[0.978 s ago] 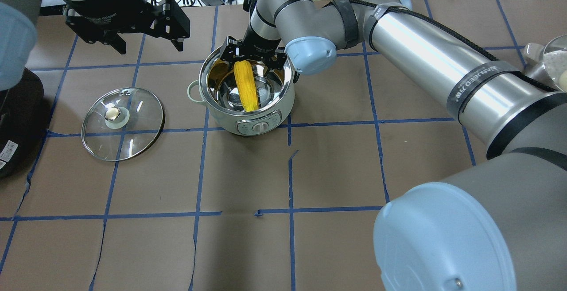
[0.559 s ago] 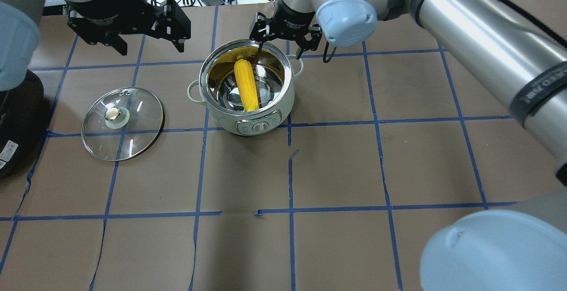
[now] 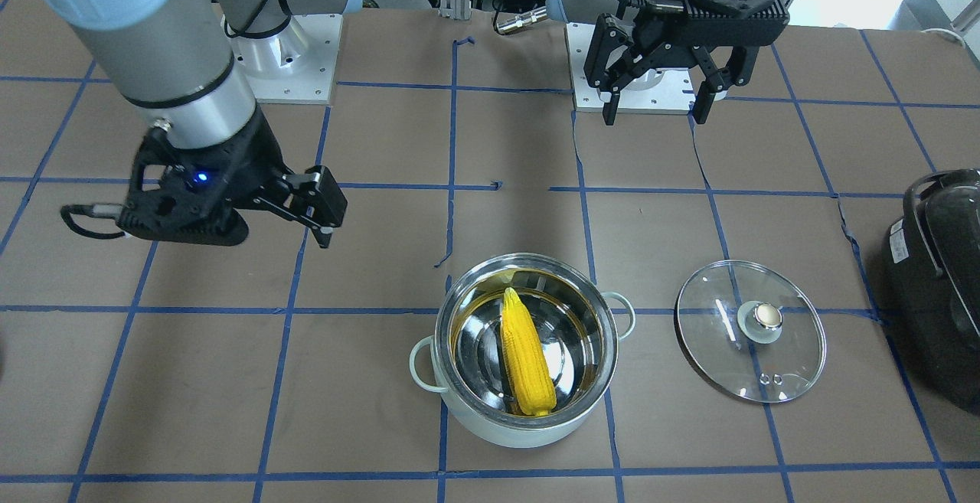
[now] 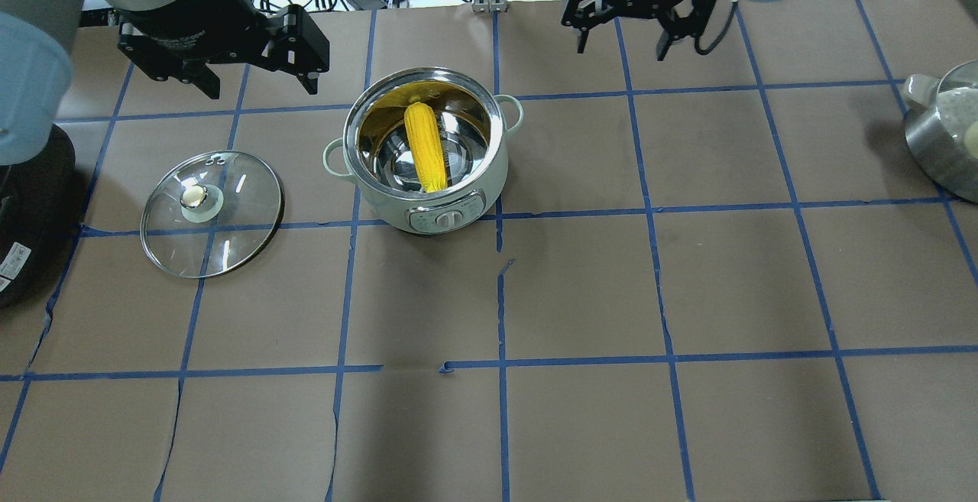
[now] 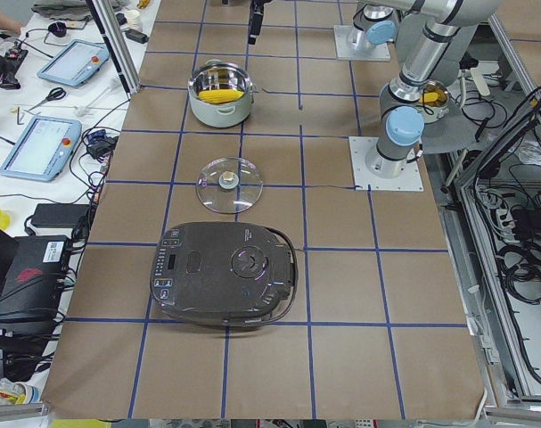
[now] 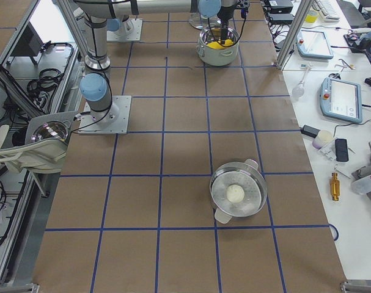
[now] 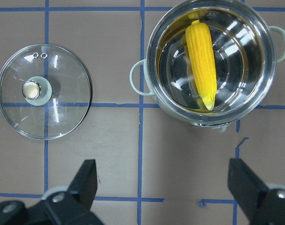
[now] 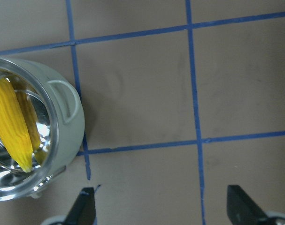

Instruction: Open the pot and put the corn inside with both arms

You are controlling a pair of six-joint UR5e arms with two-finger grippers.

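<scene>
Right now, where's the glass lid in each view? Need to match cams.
Front-facing: glass lid lower right, right of the pot.
Overhead: glass lid left of centre, left of the pot.
Exterior left: glass lid mid-frame, between the pot and the black appliance.
Exterior right: glass lid partly in view at the top edge, behind the pot.
Left wrist: glass lid upper left, left of the pot.
Right wrist: not in view.
Shared landmark: the pot with the corn inside.

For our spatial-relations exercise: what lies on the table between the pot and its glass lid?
Nothing stands there: only bare brown table covering crossed by blue tape separates the pot and the lid, as the overhead view shows.
</scene>
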